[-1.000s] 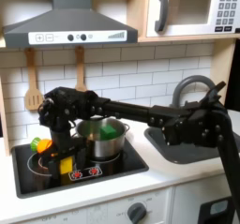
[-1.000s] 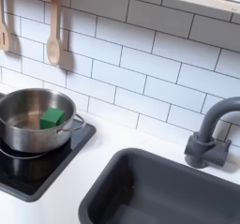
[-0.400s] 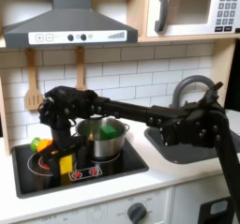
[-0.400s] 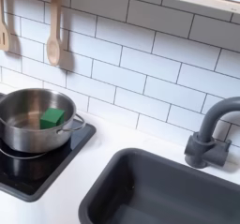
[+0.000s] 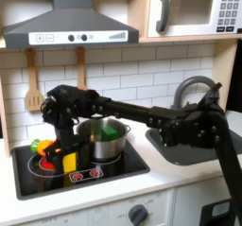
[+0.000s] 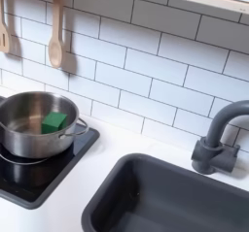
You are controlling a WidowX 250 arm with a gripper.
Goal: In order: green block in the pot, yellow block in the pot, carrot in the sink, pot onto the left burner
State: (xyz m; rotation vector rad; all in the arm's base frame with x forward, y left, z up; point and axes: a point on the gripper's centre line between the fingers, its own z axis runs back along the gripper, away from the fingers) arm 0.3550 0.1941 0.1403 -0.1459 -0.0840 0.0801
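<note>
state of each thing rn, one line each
green block: inside the pot
pot: upright on the stove, holding the green block
yellow block: on the stove, at the claw's tip
claw: lowered at the yellow block, grip unclear
carrot: lying on the stove
sink: empty

yellow block (image 5: 68, 160) higher in the gripper (image 5: 64, 150)

In the first exterior view the black arm reaches from its base at the first exterior view's right across to the left, its long forearm nearly level, its wrist bent downward. The gripper (image 5: 64, 154) points straight down, low over the surface. Its fingers appear closed around something yellow, though the picture is too coarse to be sure.
</note>
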